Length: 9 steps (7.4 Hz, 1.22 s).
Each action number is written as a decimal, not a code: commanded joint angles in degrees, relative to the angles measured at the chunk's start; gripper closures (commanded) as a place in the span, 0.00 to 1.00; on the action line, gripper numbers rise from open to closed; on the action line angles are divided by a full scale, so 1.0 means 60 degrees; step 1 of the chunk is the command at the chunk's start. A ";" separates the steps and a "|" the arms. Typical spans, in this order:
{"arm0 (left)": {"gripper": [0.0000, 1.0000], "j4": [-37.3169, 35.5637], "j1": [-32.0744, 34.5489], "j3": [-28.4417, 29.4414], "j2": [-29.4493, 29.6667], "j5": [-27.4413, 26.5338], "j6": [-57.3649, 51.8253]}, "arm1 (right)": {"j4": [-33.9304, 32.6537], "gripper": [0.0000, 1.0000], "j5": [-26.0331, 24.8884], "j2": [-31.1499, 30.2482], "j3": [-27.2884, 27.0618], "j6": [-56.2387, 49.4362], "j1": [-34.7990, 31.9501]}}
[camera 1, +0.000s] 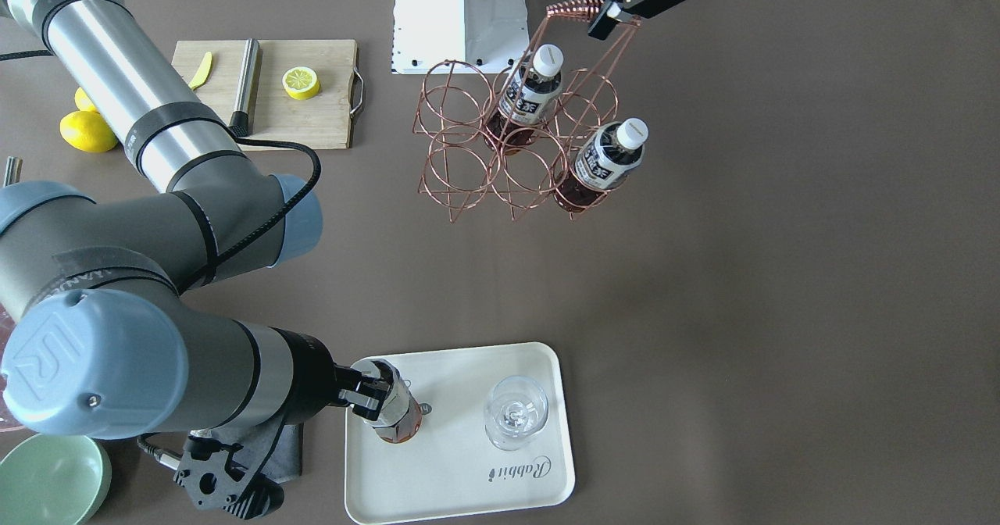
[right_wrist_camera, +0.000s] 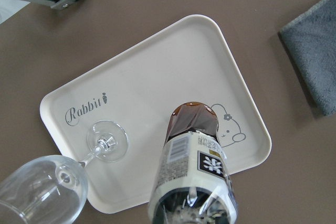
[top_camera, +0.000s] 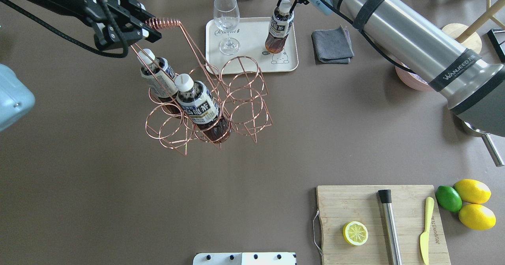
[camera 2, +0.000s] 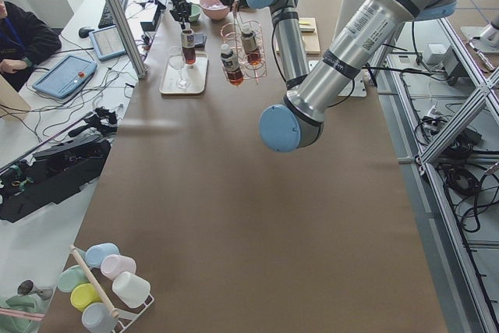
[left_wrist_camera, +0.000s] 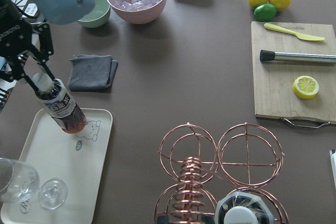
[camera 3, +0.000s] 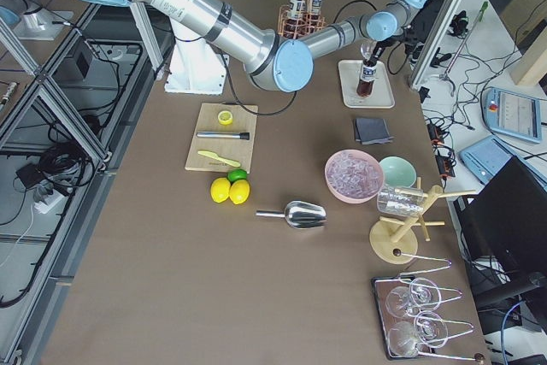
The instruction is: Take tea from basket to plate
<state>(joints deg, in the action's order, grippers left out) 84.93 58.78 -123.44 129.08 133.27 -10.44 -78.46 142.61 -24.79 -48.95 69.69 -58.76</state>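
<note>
Here the right gripper (left_wrist_camera: 38, 74) pinches the tea (left_wrist_camera: 62, 109) at its cap, upright on or just above the plate (top_camera: 252, 32) beside the glass (top_camera: 227, 20), probably for set-down. The left gripper (top_camera: 144, 31) clamps the basket (top_camera: 240, 95) handle, carrying it through the air, well apart from the plate.

The tea (right_wrist_camera: 192, 167) is cropped at the right wrist view's edge

Stemmed glass (top_camera: 226, 24): upright, just beside the right claw (top_camera: 287, 1). Grey cloth (top_camera: 332, 45): folded on the desk (top_camera: 118, 198), near the claw's other side. Cutting board (top_camera: 402, 202) (lemon half (top_camera: 355, 233), steel bar (top_camera: 389, 225), yellow knife (top_camera: 426, 229) aboard): well apart.
</note>
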 commanded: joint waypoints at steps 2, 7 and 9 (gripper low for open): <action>1.00 -0.0004 0.2150 0.1771 -0.0581 0.0829 -0.1327 | 0.0186 1.00 -0.0624 0.0074 0.0014 -0.0029 0.0273; 1.00 -0.0092 0.3502 0.4207 -0.0420 0.0684 -0.5754 | 0.0054 0.00 -0.0522 0.0220 -0.0321 -0.0556 0.0346; 1.00 -0.0077 0.3911 0.4997 -0.0259 0.0245 -0.7218 | -0.1402 0.00 -0.0448 -0.0332 -0.2187 -0.0599 0.0535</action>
<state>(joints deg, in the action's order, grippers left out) 84.43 80.14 -97.58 126.76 136.41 -46.18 -80.10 139.57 -24.11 -53.23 66.42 -56.51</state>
